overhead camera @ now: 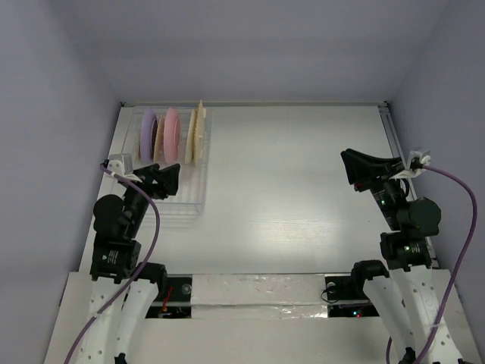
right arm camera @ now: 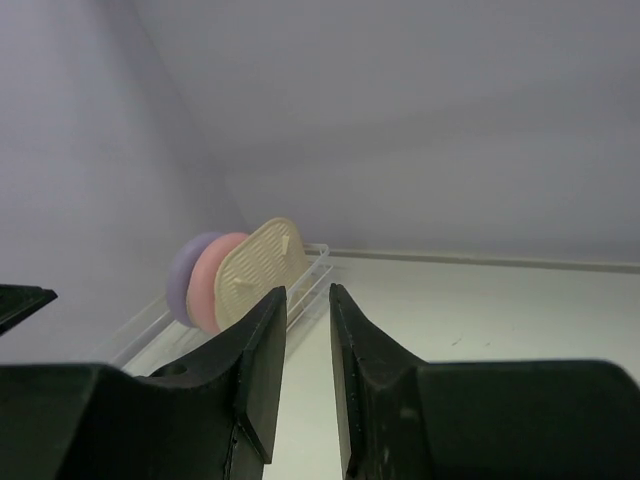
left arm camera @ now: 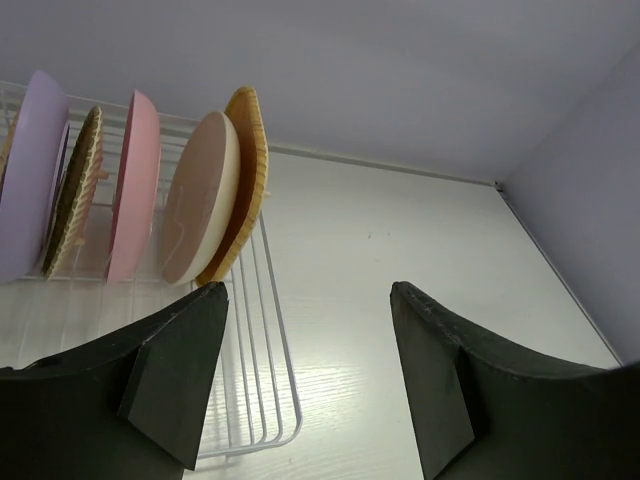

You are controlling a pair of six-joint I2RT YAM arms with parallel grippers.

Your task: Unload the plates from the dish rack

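Note:
The dish rack (overhead camera: 189,199) stands at the far left of the table. Upright in its far half are a purple plate (overhead camera: 148,130), a dark textured one (overhead camera: 159,138), a pink one (overhead camera: 172,133), a cream one (overhead camera: 190,142) and an orange rounded-square textured one (overhead camera: 200,125). The left wrist view shows purple (left arm camera: 30,180), pink (left arm camera: 135,195), cream (left arm camera: 200,205) and orange (left arm camera: 250,140) plates. My left gripper (overhead camera: 163,178) (left arm camera: 310,330) is open and empty over the rack's near half. My right gripper (overhead camera: 355,168) (right arm camera: 308,290) is at the right, empty, its jaws a narrow gap apart.
The rack's near rim (left arm camera: 265,340) lies just under my left fingers. Walls close the table at the back and both sides. A rail (overhead camera: 392,129) runs along the right edge. The right wrist view shows the rack (right arm camera: 325,262) and plates far to the left.

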